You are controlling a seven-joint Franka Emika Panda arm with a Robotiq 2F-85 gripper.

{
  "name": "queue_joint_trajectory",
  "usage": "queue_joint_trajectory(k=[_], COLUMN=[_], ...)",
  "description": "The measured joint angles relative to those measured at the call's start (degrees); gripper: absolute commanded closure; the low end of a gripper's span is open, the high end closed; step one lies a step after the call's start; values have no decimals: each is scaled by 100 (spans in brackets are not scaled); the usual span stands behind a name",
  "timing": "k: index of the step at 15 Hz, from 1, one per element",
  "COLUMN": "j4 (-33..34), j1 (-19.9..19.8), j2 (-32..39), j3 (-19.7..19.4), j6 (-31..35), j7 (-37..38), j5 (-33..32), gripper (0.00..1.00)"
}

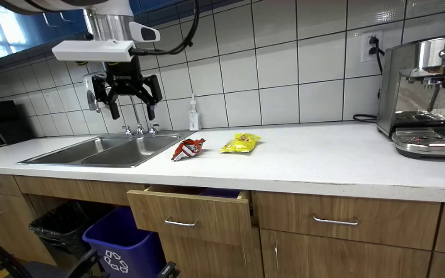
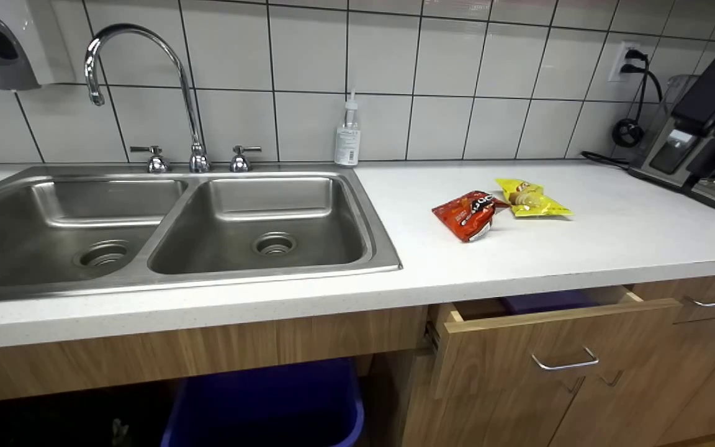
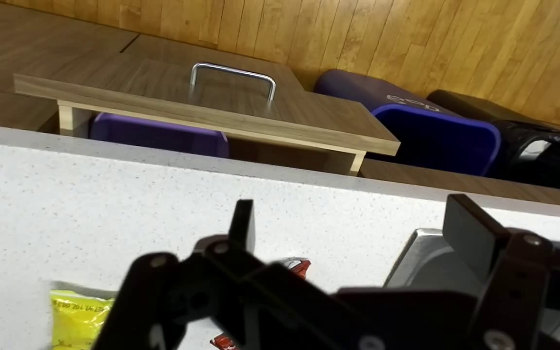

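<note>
ok so nearest in the wrist view is the end effector [image 1: 133,112], up in the air w/ its fingers spread wide, aka released. down on the white tabletop [image 1: 323,154] there's a red snack bag [image 2: 470,214], rt of the sink [image 2: 382,251] in both exterior views & mostly hidden by the end effector in the wrist view. yellow snack bag [image 1: 242,143] is near it, further from the sink. beyond the tabletop edge there's a drawer [image 1: 207,210] sitting partway out w/ a purple container [image 3: 163,138] inside, then a blue recycling bin [image 1: 129,247] next to a black-lined trash can [image 1: 58,231], & wood floor [image 3: 382,39] at the very back.
</note>
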Motion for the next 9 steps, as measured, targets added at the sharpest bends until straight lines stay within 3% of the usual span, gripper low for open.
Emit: queue_joint_trajectory(k=[9], j4=[-198], j1=[-33], j2=[416], j3=[71], j6=[912], j7=[25], j5=[-30], gripper=[0])
